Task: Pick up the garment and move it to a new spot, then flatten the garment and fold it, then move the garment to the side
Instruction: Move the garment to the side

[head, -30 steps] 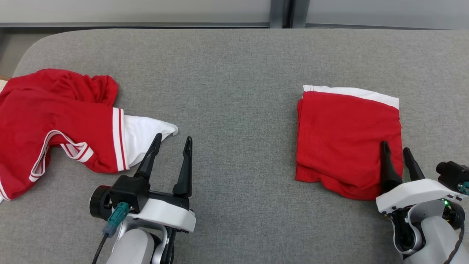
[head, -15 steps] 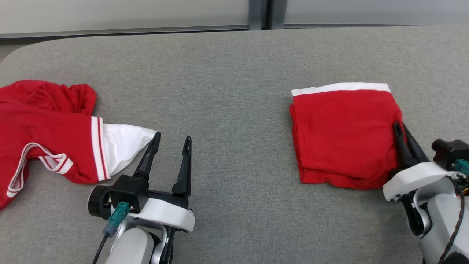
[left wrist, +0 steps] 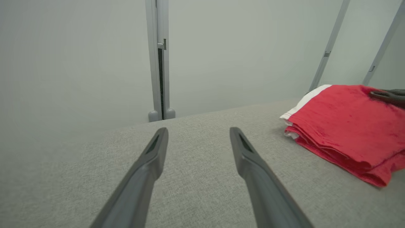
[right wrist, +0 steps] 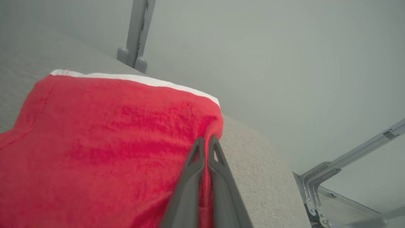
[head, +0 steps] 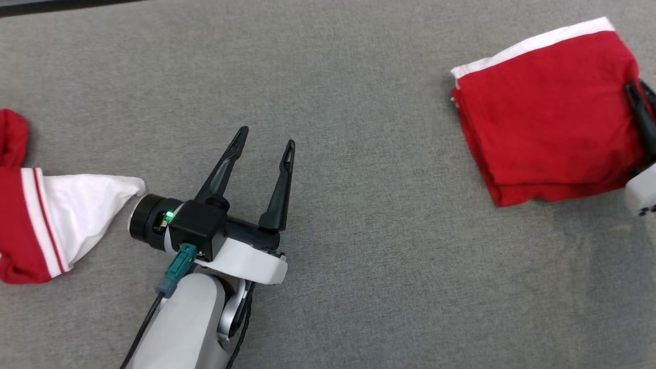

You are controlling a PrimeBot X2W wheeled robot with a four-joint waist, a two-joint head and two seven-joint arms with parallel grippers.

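Head view: right gripper [head: 637,97] pinching the right edge of the folded red garment [head: 548,113], which lies toward the counter's [head: 359,230] far right corner; left gripper [head: 265,137] spread wide above mid-counter, holding nothing.

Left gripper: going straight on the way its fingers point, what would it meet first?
Nothing close, it seems: the open left gripper points over bare grey table toward the pale wall beyond. The folded red garment lies off to its right, out of line.
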